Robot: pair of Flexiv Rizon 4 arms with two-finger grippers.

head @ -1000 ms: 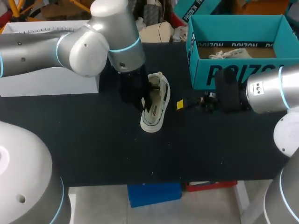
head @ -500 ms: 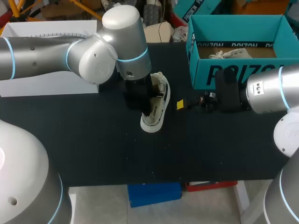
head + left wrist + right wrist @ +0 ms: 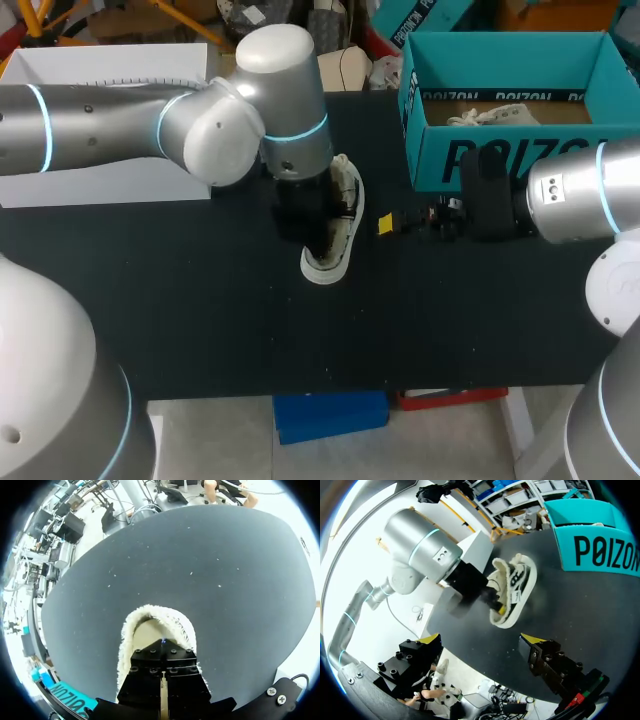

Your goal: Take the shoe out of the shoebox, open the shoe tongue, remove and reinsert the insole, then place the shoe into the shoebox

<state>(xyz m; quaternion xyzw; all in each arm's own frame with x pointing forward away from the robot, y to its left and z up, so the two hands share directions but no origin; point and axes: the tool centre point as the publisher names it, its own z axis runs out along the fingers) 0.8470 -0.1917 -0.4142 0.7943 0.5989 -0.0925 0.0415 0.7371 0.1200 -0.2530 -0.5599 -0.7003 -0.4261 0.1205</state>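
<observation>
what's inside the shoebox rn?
Brown floor and one whitish item, too small to identify, inside the shoebox. Its front wall hides the near floor. The shoe is out on the table.

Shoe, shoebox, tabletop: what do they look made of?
Shoe: off-white fabric upper, likely canvas; smooth pale sole rim, probably rubber. Shoebox: teal matte cardboard, judging by thin walls and brown inside. Tabletop: black, matte, faintly speckled; cloth or mat, unclear.

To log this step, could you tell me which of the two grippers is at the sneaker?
The left gripper: it is down at the opening of the white sneaker, while the right gripper hangs open, apart from it.
</observation>
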